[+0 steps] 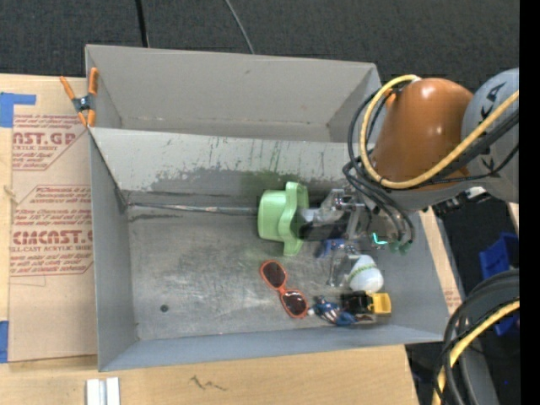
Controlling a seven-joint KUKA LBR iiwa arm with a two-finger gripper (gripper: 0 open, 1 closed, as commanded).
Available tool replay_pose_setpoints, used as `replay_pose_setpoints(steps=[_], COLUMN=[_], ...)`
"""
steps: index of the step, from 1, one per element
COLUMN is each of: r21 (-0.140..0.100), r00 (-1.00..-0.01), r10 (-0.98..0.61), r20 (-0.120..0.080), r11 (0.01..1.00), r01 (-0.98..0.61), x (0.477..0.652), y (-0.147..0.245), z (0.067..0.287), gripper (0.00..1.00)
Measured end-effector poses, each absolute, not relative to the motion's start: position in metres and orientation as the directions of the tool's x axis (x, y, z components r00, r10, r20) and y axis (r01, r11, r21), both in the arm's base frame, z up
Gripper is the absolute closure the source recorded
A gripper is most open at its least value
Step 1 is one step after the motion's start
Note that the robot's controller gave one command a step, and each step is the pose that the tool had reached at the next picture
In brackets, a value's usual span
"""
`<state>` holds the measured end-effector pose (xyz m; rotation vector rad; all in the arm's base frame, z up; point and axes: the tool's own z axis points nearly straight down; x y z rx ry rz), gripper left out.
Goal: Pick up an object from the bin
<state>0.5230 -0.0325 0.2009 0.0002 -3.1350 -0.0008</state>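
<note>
Gripper sits low in the grey bin, right of centre near the back wall, its tip right up against a light green plastic piece; can't tell if it is spread or closed, grasp unclear. Just in front: orange sunglasses, white ball, yellow-and-black toy, clustered at the front right. The left half of the bin floor is bare.

At the frame's right, the arm shows pale grey casing, behind a glossy orange dome cover. A yellow cable and black cables loop round the dome. Lower left of it, the gripper is bare metal, with a small green light.
</note>
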Motion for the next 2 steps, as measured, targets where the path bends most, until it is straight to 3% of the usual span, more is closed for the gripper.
replay_pose_setpoints(steps=[1, 2], r21=[0.0, -0.003], r00=[-1.0, -0.999], r10=[-0.001, -0.052], r20=[-0.001, -0.007], r11=[1.0, 0.999], r01=[-0.001, -0.052], x=[0.525, 0.541], y=[-0.032, -0.022], z=[0.205, 0.189], gripper=[0.0, 0.0])
